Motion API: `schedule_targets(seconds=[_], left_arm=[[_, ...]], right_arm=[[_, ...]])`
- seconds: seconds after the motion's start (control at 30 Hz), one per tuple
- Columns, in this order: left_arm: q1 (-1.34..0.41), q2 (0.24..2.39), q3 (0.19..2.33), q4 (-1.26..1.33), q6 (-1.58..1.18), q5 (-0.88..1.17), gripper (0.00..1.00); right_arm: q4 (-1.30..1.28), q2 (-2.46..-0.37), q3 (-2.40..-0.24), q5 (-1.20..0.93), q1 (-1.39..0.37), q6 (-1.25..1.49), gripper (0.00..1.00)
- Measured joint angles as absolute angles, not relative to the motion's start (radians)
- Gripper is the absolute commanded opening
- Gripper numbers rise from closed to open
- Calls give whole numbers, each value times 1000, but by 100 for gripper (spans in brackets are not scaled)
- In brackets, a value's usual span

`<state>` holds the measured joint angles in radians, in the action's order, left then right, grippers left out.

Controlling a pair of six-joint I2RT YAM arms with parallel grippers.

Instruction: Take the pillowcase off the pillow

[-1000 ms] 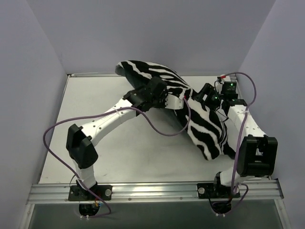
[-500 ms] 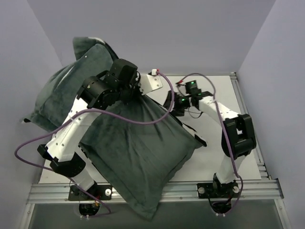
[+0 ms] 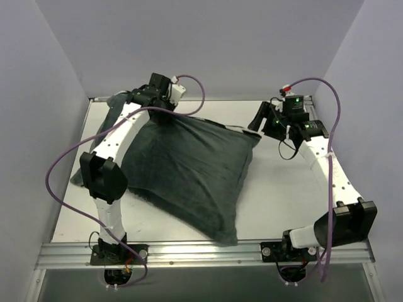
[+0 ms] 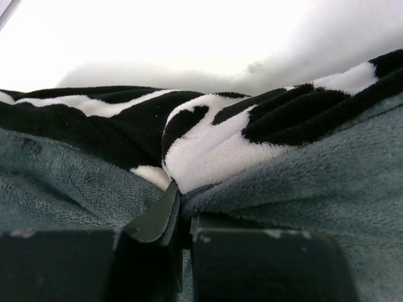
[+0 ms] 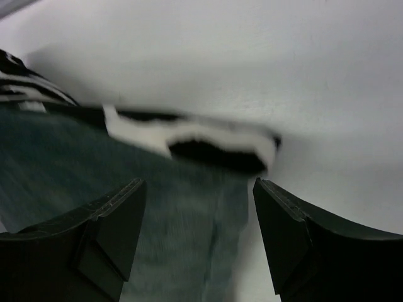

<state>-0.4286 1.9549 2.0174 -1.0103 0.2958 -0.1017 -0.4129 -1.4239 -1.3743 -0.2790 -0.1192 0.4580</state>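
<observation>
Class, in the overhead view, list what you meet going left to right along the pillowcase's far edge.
The left hand, shut on the fabric → the pillowcase, grey-green face up → the right hand, open at its corner.

From my station I count 1 pillowcase point(image 3: 189, 170) w/ 2 faces showing (zebra, grey-green), 1 table point(image 3: 283, 195). Arms x2: L arm point(image 3: 123, 135) and R arm point(image 3: 321, 160), w/ grippers x2, L gripper point(image 4: 179, 195) and R gripper point(image 5: 196, 182), 2 fingers ea. Purple cables point(image 3: 49, 182) x2, 1 per arm.

You see the pillowcase point(image 3: 189, 163) showing its dark grey-green face, with black-and-white zebra stripes at the edge. The bench point(image 3: 283, 201) is white.
</observation>
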Motion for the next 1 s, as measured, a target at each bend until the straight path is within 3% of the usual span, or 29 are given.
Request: schedule_targets(seconds=[0.33,0.47,0.53,0.57,0.6,0.67,0.77,0.9,0.93,1.0], left_arm=[[-271,1993,2052,-953,203,-96,2],[-275,1994,2052,-953,188,-80,2],[-276,1994,2052,-953,182,-70,2],[-276,1994,2052,-953,179,-66,2],[-276,1994,2052,-953,176,-61,2],[-275,1994,2052,-955,174,-46,2],[-274,1990,2048,-958,171,-1,2],[-268,1951,2005,-958,165,104,2],[-266,1937,1989,-963,160,148,5],[-268,1904,1956,-981,151,257,24]], right_arm=[[-393,-1241,-1036,-210,-460,632,82],[-282,-1245,-944,-187,-582,719,81],[-219,-1298,-918,-184,-603,740,67],[-197,-1332,-915,-176,-603,748,51],[-175,-1370,-915,-168,-601,751,24],[-136,-1439,-915,-171,-580,749,0],[-133,-1518,-965,-259,-458,731,0],[-181,-1645,-1225,-287,-224,684,0],[-210,-1700,-1342,-281,-188,676,0],[-238,-1836,-1616,-261,-146,656,0]])
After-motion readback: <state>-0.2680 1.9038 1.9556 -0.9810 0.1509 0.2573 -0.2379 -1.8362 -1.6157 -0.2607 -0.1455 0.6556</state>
